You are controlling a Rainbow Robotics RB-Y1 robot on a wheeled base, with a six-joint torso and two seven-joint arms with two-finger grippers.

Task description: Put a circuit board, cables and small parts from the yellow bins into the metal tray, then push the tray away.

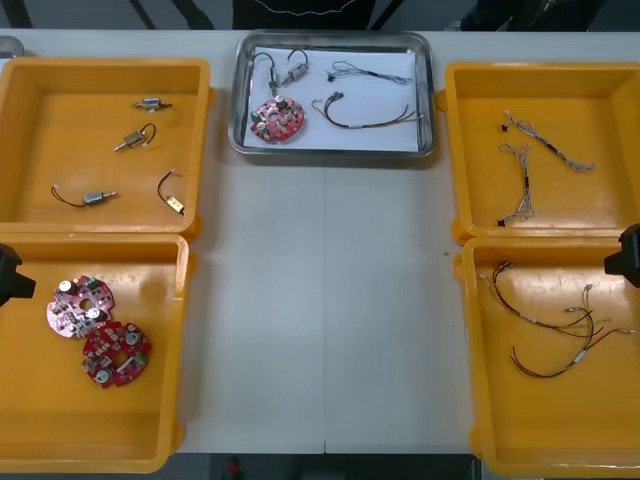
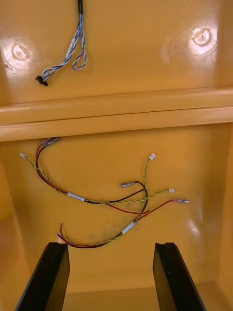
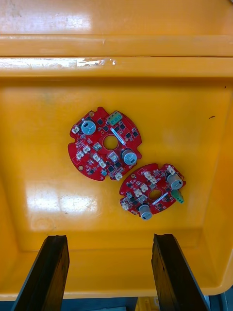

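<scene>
Both grippers hang empty, on the near side of the tray (image 1: pixel 330 152). My left gripper (image 3: pixel 110 238) is spread wide over two spare boards (image 3: pixel 107 143), and my right gripper (image 2: pixel 110 244) is as wide over loose red and yellow cables (image 2: pixel 97 199). The tray holds a board (image 1: pixel 278 120), cables (image 1: pixel 365 112) and small parts (image 1: pixel 285 70). I judge it stiff, light and slippery, so I'd push its near rim, centred, or it may swivel. Yellow bins (image 1: pixel 452 160) flank it.
</scene>
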